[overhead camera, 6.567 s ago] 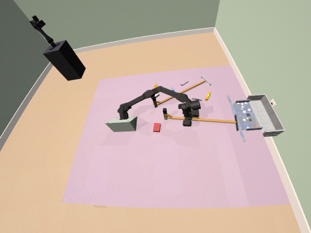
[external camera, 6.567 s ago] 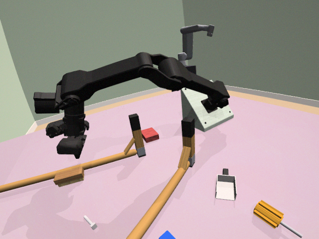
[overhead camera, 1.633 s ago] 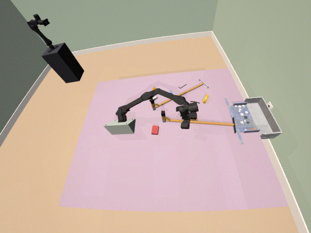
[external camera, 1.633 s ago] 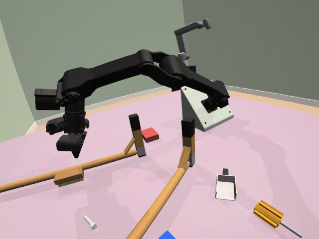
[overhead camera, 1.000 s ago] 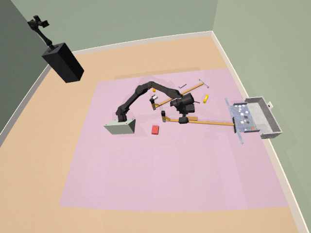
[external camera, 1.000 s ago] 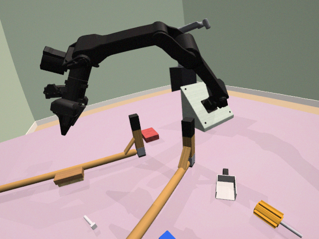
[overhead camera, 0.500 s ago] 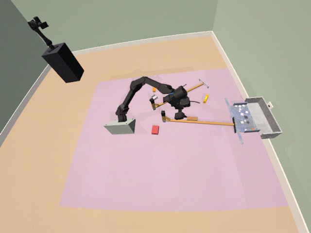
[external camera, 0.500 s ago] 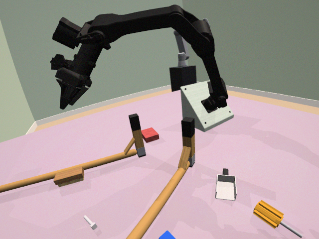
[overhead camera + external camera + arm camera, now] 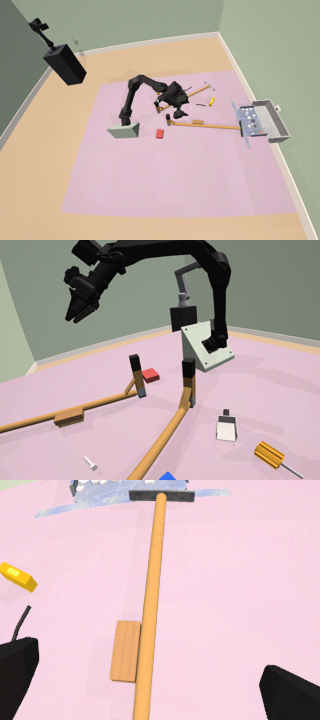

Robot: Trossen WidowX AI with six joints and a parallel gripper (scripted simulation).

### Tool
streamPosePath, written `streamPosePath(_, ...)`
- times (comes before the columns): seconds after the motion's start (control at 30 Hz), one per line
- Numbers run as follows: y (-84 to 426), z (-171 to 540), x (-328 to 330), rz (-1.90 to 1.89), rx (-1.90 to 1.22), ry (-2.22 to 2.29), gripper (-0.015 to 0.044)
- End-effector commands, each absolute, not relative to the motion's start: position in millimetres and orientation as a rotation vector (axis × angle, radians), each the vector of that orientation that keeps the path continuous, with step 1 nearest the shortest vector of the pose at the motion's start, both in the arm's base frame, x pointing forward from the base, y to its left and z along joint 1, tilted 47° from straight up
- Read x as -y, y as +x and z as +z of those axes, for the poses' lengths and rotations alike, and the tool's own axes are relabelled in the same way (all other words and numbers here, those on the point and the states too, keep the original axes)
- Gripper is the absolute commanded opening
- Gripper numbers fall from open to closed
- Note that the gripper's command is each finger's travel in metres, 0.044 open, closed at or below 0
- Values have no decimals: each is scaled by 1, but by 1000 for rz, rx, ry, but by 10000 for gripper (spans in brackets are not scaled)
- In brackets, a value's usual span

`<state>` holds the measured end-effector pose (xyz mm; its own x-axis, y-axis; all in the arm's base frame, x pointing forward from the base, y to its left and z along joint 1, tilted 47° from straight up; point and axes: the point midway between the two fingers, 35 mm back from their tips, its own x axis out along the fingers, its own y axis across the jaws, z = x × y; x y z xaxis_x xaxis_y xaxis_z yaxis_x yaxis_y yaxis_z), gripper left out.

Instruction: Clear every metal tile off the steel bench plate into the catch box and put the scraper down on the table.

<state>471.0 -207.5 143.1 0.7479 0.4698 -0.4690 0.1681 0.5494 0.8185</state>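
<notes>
The top view looks down at a slant from high above the pink desk (image 9: pixel 180 167) (image 9: pixel 165 420) (image 9: pixel 240 580), far enough back to take in the whole arm (image 9: pixel 133 93) (image 9: pixel 155 249) and the surrounding walls. The exterior view sits low and close, facing the slanted base (image 9: pixel 122 132) (image 9: pixel 193 345) across two upright handle grips. The wrist view looks from the hand (image 9: pixel 71 321), between its fingertips, along a wooden pole (image 9: pixel 206 126) (image 9: pixel 103 401) (image 9: pixel 152 590) to the bench plate (image 9: pixel 250 120) (image 9: pixel 112 491). Top and wrist views share that plate; all three share the pole.
</notes>
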Motion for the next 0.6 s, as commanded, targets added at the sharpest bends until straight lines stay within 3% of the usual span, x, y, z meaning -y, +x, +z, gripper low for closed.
streamPosePath(0.0, 457, 157, 217, 191, -685, 996, 440)
streamPosePath(0.57, 403, 196, 247, 145, -521, 978, 440)
